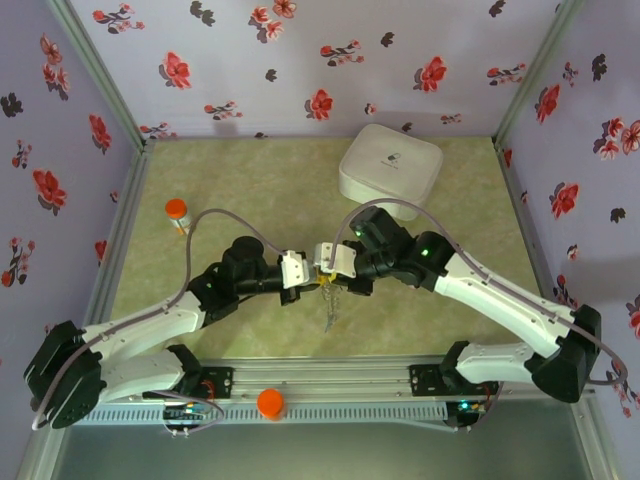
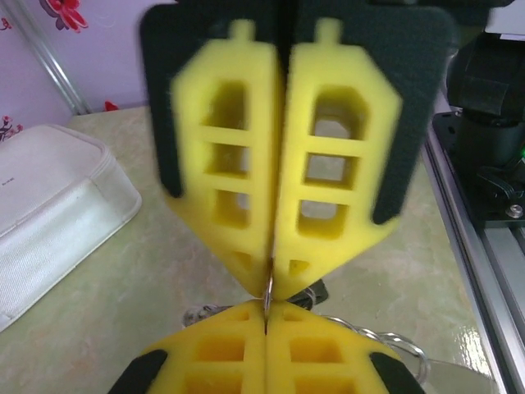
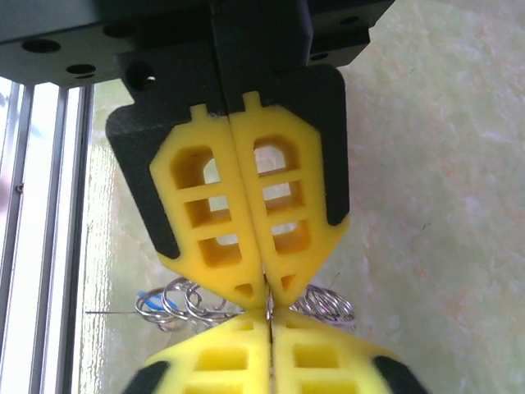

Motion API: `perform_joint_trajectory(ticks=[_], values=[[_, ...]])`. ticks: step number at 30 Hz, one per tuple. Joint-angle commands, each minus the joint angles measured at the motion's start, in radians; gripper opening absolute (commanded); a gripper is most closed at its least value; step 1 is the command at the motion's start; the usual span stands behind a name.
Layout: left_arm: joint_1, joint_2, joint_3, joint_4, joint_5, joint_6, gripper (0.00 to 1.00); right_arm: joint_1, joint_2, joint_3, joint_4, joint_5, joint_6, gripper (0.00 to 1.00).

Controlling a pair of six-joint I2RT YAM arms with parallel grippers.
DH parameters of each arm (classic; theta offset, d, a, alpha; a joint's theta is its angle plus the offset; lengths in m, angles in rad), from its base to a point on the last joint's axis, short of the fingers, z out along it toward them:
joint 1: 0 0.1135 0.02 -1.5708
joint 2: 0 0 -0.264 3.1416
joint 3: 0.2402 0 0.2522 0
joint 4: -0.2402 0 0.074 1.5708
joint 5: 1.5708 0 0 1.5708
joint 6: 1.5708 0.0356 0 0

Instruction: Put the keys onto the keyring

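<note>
My two grippers meet tip to tip above the middle of the table. The left gripper (image 1: 304, 270) (image 2: 267, 310) has its yellow pads shut on a thin metal wire of the keyring (image 2: 268, 287). From the opposite side, the right gripper (image 1: 326, 266) (image 3: 269, 318) pinches the same wire (image 3: 268, 305), pads closed on it. Coiled silver loops of the keyring (image 3: 176, 300) spread out to either side below the tips. A blue key head (image 3: 150, 296) peeks through the left loops, and a dark key head (image 2: 318, 292) shows behind the pads. The bundle hangs down (image 1: 329, 300).
A white rounded square box (image 1: 390, 165) (image 2: 49, 213) stands at the back right. A small cylinder with an orange cap (image 1: 177, 212) is at the left. An orange knob (image 1: 270, 402) sits on the front rail (image 1: 330, 385).
</note>
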Motion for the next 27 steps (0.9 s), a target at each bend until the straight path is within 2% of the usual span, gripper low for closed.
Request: perform_joint_trajectory(ticks=[1,3,6,12,22,27], values=[[-0.007,-0.014,0.021,0.032,0.018,-0.003,0.0,-0.033,-0.073,-0.051,0.094,-0.045,0.06,0.24],[-0.004,-0.026,-0.016,0.097,0.019,-0.024,0.0,-0.119,-0.137,-0.147,0.152,-0.178,0.083,0.3],[-0.002,-0.023,-0.054,0.197,0.025,-0.051,0.0,-0.165,-0.195,-0.235,0.225,-0.251,0.129,0.32],[-0.001,-0.018,-0.081,0.287,0.036,-0.076,0.0,-0.164,-0.215,-0.277,0.303,-0.272,0.236,0.31],[0.001,-0.011,-0.097,0.367,0.031,-0.108,0.0,-0.155,-0.178,-0.315,0.349,-0.262,0.242,0.24],[0.002,-0.002,-0.108,0.43,0.027,-0.141,0.0,-0.153,-0.211,-0.362,0.417,-0.206,0.283,0.32]])
